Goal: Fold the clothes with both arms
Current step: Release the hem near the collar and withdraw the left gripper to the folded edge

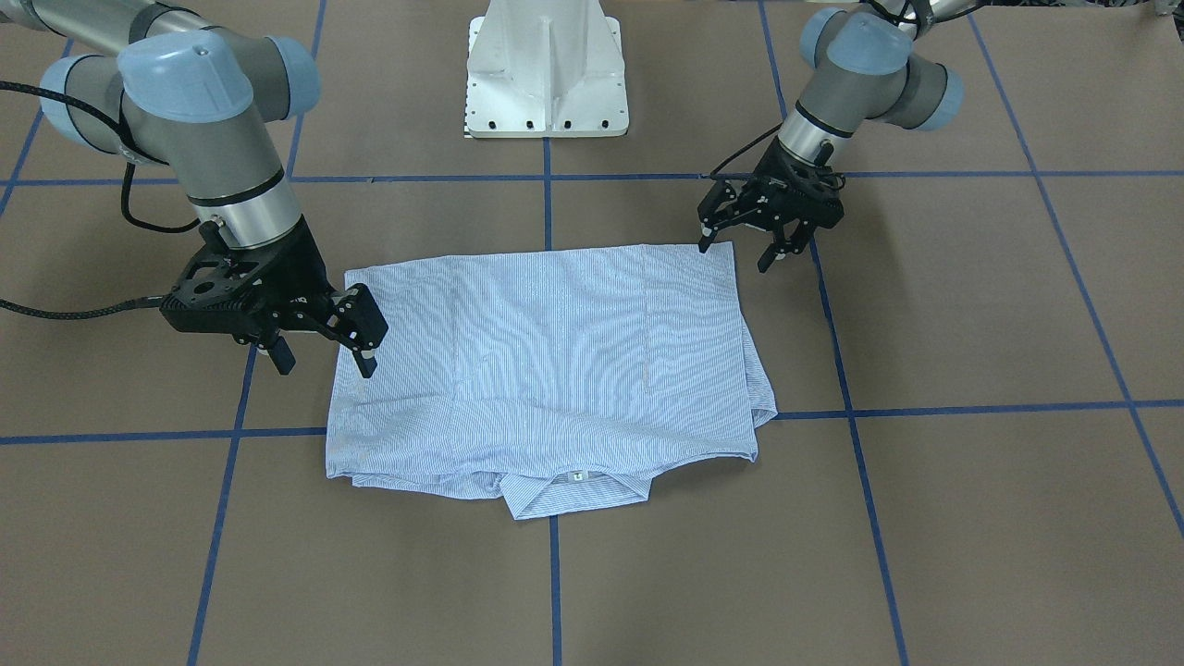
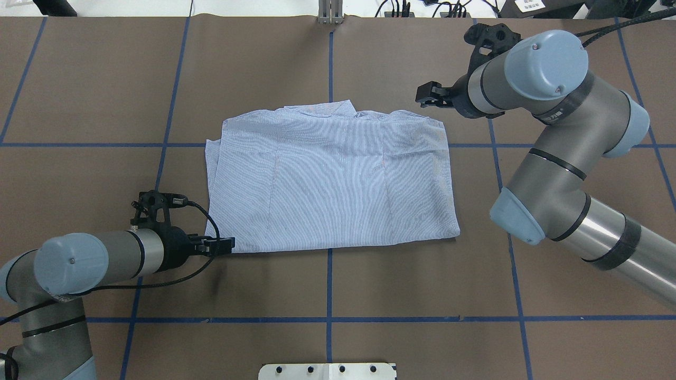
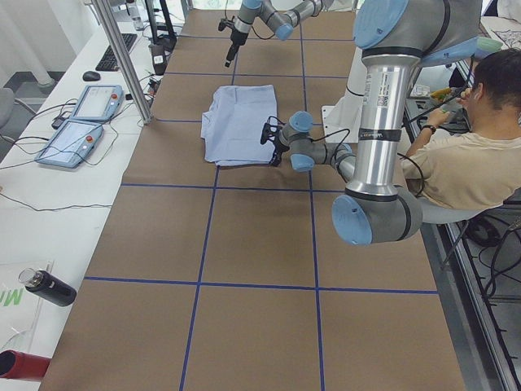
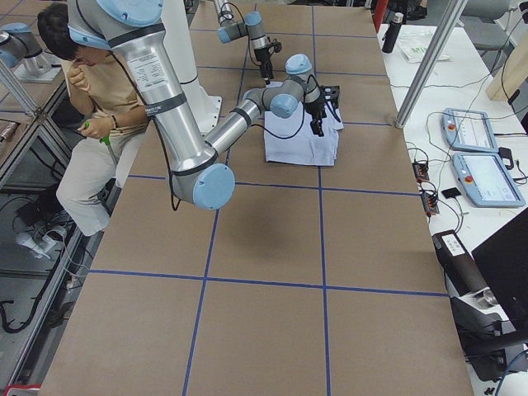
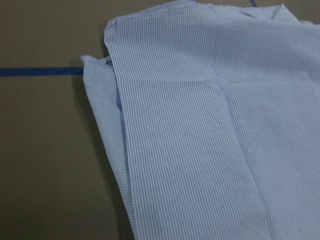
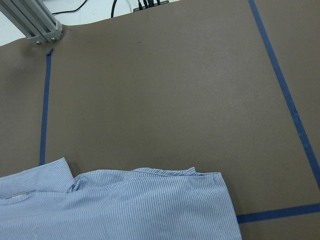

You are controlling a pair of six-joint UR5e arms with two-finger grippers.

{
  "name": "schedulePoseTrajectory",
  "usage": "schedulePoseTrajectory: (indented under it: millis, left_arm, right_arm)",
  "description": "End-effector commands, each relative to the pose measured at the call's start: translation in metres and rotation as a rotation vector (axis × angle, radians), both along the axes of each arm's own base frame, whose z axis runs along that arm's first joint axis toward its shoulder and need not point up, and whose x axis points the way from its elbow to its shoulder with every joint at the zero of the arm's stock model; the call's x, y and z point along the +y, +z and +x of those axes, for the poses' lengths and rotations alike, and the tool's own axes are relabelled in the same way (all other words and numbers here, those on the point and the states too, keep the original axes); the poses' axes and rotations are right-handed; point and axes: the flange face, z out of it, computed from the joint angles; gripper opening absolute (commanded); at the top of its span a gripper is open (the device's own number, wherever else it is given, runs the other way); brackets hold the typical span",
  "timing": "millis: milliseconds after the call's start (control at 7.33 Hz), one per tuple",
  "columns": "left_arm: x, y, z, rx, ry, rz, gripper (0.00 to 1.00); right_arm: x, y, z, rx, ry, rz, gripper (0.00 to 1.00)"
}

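Observation:
The clothes are one light blue striped shirt [image 1: 555, 351], folded into a rough rectangle on the brown table. Its collar [image 1: 573, 490] and small white label lie on the side away from the robot. The shirt [image 2: 332, 184] also fills the left wrist view [image 5: 210, 140], and its collar edge [image 6: 125, 205] shows in the right wrist view. My left gripper [image 1: 737, 253] is open and empty, low at the shirt's near corner [image 2: 224, 244]. My right gripper [image 1: 324, 359] is open and empty, raised beside the far corner [image 2: 425, 97] on the collar side.
The white pedestal base [image 1: 546, 74] stands at the robot's side of the table. A seated person [image 3: 464, 155] is beside it. Two teach pendants [image 3: 81, 122], an aluminium post [image 3: 122, 57] and a dark bottle [image 3: 45, 287] stand on the white bench across the table.

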Motion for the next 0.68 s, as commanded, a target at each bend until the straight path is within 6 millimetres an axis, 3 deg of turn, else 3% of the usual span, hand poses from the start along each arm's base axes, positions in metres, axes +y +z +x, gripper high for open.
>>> schedulePoseTrajectory:
  millis: [0, 136, 545]
  left_arm:
    - [0.0096, 0.0031, 0.0076, -0.003, -0.002, -0.008, 0.78]
    - [0.009, 0.0038, 0.0075, -0.004, -0.003, -0.01, 0.65]
    - [0.01, 0.0128, 0.005, -0.02, 0.0, -0.014, 0.63]
  right_arm:
    - [0.0002, 0.0001, 0.0003, 0.0, 0.0, 0.0, 1.0]
    - [0.0005, -0.0005, 0.0006, -0.004, 0.005, -0.004, 1.0]
    - [0.0017, -0.0002, -0.0004, -0.006, 0.011, -0.009, 1.0]
